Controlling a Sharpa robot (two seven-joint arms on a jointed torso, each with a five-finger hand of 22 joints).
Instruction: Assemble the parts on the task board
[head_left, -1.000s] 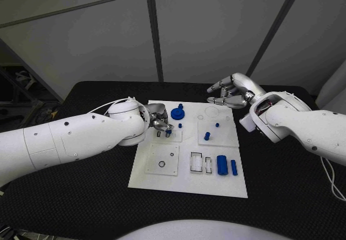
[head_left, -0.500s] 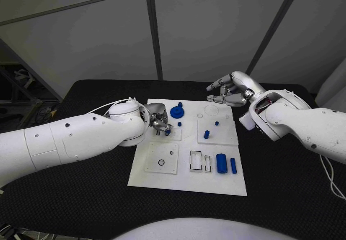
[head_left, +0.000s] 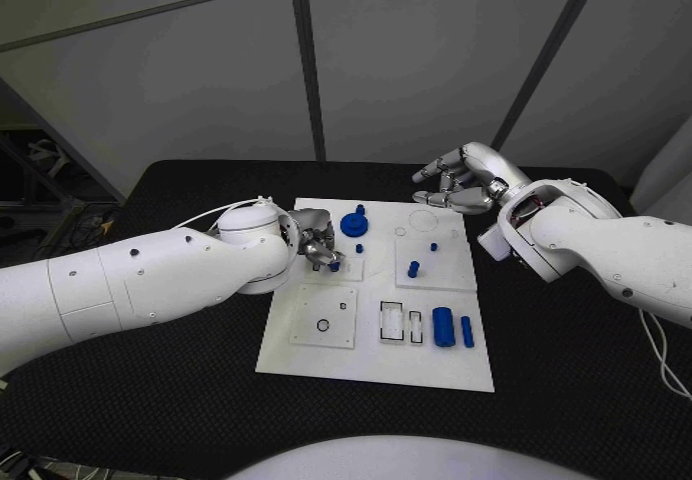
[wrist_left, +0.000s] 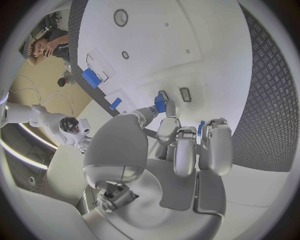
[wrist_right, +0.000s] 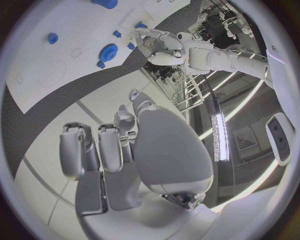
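I am looking down at the black bench (head_left: 173, 400) with the white task board (head_left: 378, 350) lying in the middle of it.

My left hand (head_left: 317, 247) is sitting over the left side of the board, near its far end. Its fingers (wrist_left: 164, 131) are pinching a small blue part (wrist_left: 160, 103), so this hand is holding that piece. In the left wrist view the little blue piece is sitting right at the fingertips, just above the white board. Another bit of blue (wrist_left: 200, 128) is peeking out between the fingers, and I cannot tell what it is.

My right hand (head_left: 464, 180) is hanging over the black bench just past the far right corner of the board. Its fingers are curling in and I am seeing nothing in them, so it is part open and holding nothing.

On the board, a blue gear (head_left: 355, 230) is sitting near the far end, close to my left hand. A small blue peg (head_left: 414, 270) is standing in the middle. A fat blue cylinder (head_left: 444, 328) and a thin blue bar (head_left: 467, 331) are lying side by side near the right edge.
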